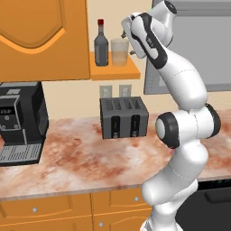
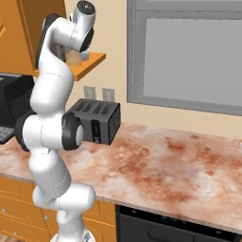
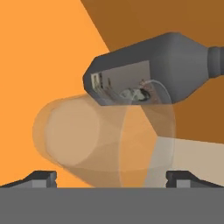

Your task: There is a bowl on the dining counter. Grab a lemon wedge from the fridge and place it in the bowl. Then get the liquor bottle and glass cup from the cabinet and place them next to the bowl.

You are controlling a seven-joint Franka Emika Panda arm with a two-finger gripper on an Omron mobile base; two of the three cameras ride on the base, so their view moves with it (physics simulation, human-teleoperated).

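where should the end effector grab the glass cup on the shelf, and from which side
Grip the glass cup across its round side wall, coming in level from the shelf's open front. It stands upright with the liquor bottle close beside it, so the fingers should straddle the cup alone.

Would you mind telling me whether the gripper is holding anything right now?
Nothing is held yet: the gripper is open, its fingertips still short of the clear glass cup.
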